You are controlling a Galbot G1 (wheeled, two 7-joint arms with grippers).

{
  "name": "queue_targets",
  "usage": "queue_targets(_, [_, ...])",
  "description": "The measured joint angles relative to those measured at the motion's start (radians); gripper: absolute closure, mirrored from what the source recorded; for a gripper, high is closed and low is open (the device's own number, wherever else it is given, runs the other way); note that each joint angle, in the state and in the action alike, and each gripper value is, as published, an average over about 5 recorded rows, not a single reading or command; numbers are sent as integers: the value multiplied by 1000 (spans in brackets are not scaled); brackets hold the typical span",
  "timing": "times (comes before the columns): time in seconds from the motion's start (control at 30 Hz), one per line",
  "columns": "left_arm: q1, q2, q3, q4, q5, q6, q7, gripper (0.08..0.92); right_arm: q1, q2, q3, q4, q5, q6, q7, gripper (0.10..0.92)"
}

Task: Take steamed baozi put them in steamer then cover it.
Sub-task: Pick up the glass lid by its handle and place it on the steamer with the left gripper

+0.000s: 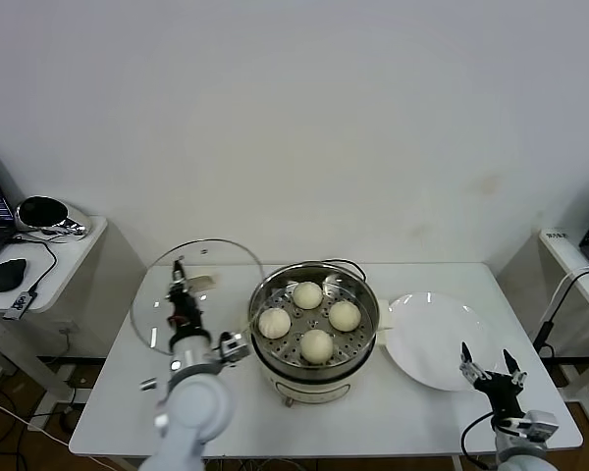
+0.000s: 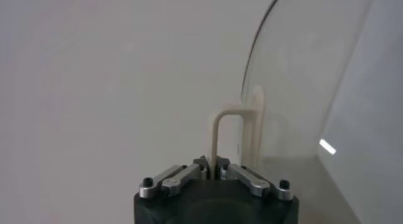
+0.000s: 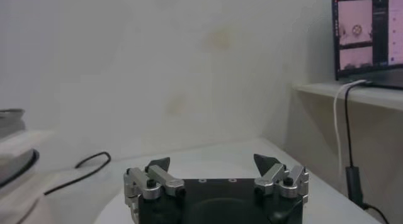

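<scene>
Right gripper (image 1: 491,370) parked at table's (image 1: 412,417) near edge, about 4 o'clock of the steamer (image 1: 314,324), jaws apart, empty. Left gripper (image 1: 182,306) clamped on the glass lid's (image 1: 198,289) handle (image 2: 240,132), lid tilted at 9 o'clock. Four baozi (image 1: 317,344) sit inside. Risk: lid rim catches the steamer's rim or slips when swinging. White plate (image 1: 437,339) at 3 o'clock; open room above.

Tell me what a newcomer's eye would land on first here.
First, the left gripper shut on the cover by its handle, holding it tilted up left of the steamer. Next, four steamed baozi sitting in the open steamer at the table's centre. The right gripper waits open near the white plate.
</scene>
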Motion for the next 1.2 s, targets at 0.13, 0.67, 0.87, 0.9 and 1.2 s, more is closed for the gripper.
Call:
queue_targets(0.13, [-45, -54, 77, 26, 52, 14, 22, 857, 2, 6, 7, -11, -10, -7, 3, 203])
queue_targets(0.67, [-164, -143, 354, 172, 65, 50, 48, 857, 15, 17, 15, -35, -47, -26, 13, 203])
queue_targets(0.87, [-164, -156, 382, 205, 95, 50, 77, 857, 17, 22, 17, -30, -55, -30, 14, 203])
queue_targets(0.9, [-164, -157, 382, 209, 100, 50, 81, 857, 18, 22, 17, -29, -56, -31, 14, 203])
queue_targets(1.2, [-164, -165, 388, 241, 126, 50, 114, 857, 18, 30, 15, -26, -66, -29, 14, 203])
